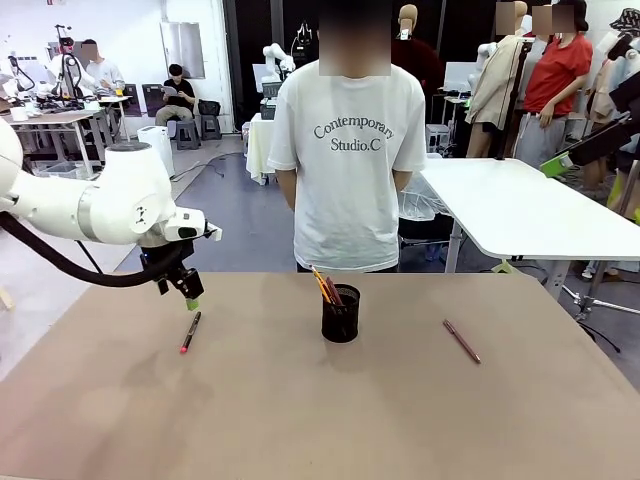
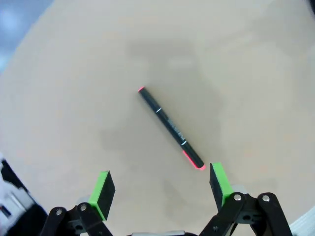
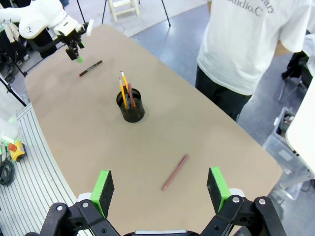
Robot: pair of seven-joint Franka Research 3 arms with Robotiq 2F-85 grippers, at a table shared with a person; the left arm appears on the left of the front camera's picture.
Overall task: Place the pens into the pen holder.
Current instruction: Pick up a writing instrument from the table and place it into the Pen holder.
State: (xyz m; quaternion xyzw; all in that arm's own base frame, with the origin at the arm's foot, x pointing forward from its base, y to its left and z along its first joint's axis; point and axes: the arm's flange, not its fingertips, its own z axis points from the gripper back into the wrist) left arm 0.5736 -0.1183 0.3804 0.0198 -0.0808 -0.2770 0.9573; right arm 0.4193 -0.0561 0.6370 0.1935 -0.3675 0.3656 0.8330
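Left gripper (image 2: pixel 162 183) hung released, jaws wide, over black pen (image 2: pixel 170 128), which lay slantwise just ahead of its pads, pen holder (image 1: pixel 340 316) well off to its side; likely best squaring wrist across barrel mid-length before descending; right gripper (image 3: pixel 161 186) likewise released

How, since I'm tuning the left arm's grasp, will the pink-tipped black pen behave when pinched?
The pink-tipped black pen looks slim and rigid, so it probably won't bend. Lying flat on the smooth table, it may roll if nudged sideways. It seems light for the open left gripper.
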